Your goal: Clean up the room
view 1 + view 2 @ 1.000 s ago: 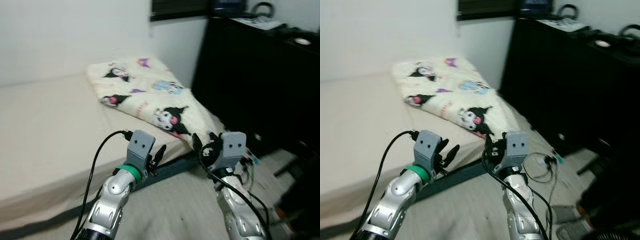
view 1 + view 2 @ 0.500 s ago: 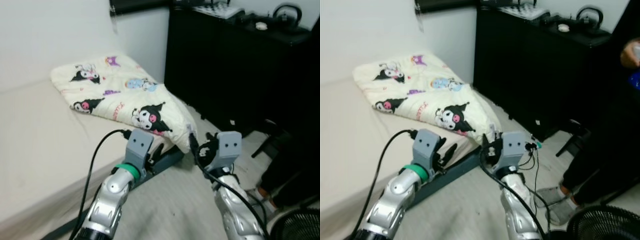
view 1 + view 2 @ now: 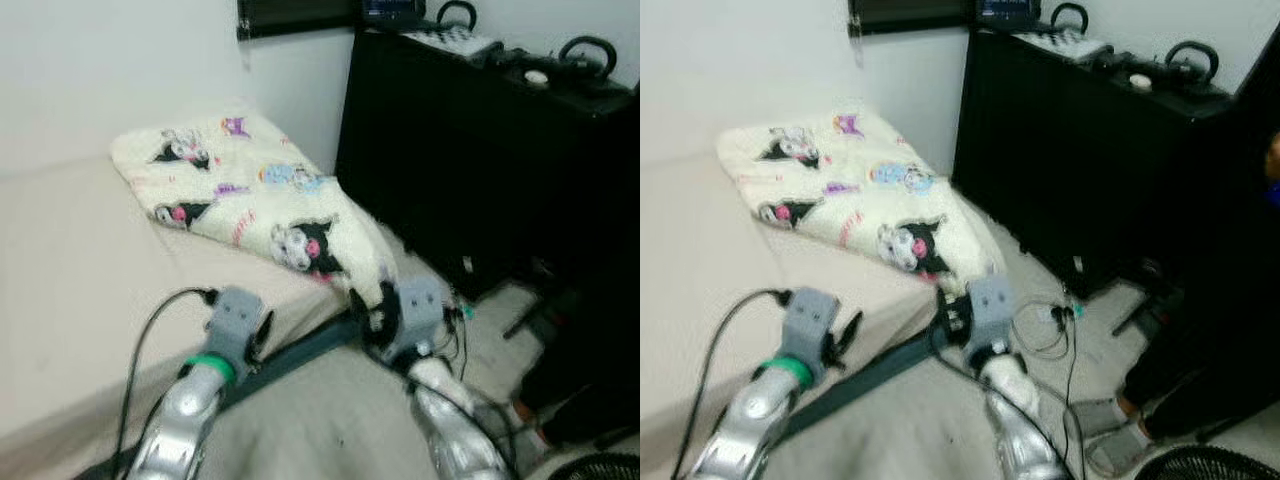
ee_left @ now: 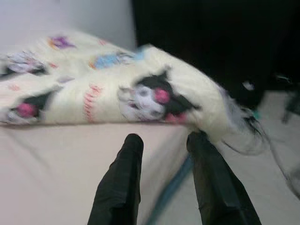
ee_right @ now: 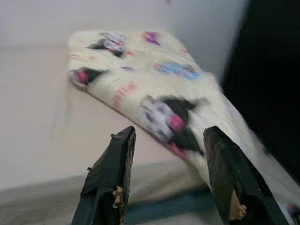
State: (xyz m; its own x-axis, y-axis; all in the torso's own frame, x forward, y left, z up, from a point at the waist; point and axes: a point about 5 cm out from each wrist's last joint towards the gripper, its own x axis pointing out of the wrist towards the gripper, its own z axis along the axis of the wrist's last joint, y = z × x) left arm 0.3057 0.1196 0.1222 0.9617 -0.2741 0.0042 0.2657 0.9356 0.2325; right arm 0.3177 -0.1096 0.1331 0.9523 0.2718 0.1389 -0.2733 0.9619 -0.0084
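Left eye view: a cartoon-print blanket (image 3: 262,196) lies folded on the bed (image 3: 70,270), one corner drooping toward the floor beside a black cabinet (image 3: 480,150). Left hand (image 4: 164,140) and right hand (image 5: 169,136) hover before it, fingers spread, holding nothing.

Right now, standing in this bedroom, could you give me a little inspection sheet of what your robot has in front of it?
Surface: beige mattress on a low dark frame, floor beside it.
Job's things: folded cream cartoon-print blanket at the mattress corner, one end drooping over the edge toward the floor.
Clutter: small items on top of the black cabinet, too blurred to name.
Grippers: left gripper open, above the mattress edge; right gripper open, facing the blanket; both hold nothing.
Cables: loose wires on the floor by the cabinet.
Surroundings: white wall, a person's leg and foot at right, a fan grille at the bottom corner.
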